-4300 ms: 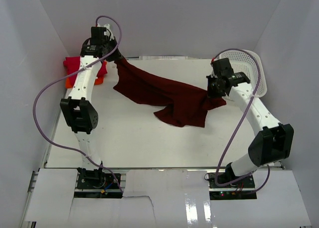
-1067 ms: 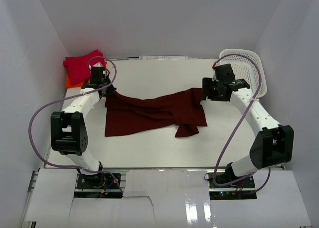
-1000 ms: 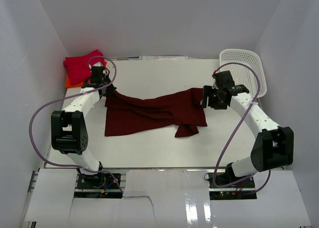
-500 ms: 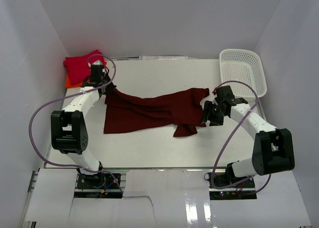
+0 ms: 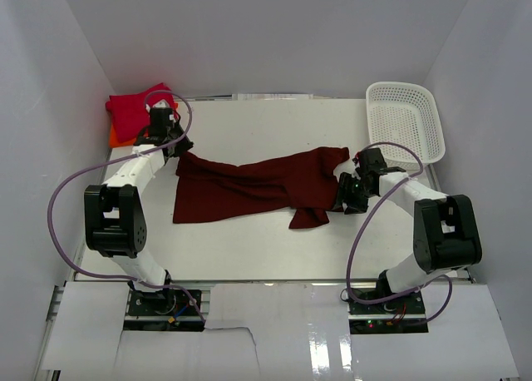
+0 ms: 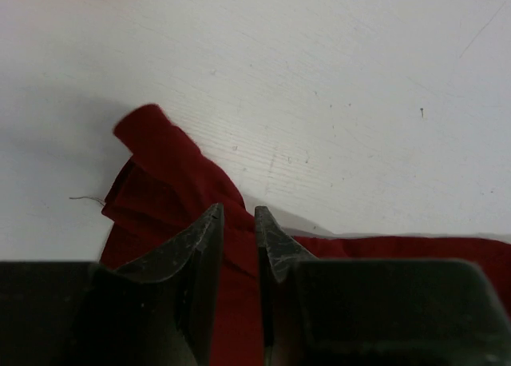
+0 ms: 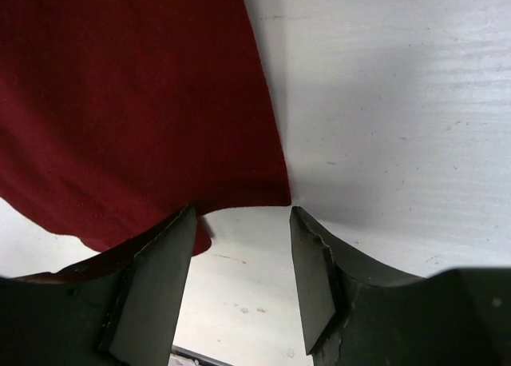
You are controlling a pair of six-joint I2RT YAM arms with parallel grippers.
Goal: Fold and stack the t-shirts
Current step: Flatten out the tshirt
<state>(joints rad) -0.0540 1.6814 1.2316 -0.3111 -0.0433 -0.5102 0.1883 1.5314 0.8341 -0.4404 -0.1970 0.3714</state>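
One dark maroon t-shirt lies rumpled across the desk. Left fingers stand slightly apart over its corner, holding nothing; right fingers gape astride its hem, empty. Closing there may catch one layer, skewing the fold.

Orange tee mostly under red tee

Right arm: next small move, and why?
Probably lower the right gripper and close on the corner of the maroon shirt. Its jaws stand open with that corner between them, above the table, and the shirt lies spread but unfolded, so folding needs a grip first.
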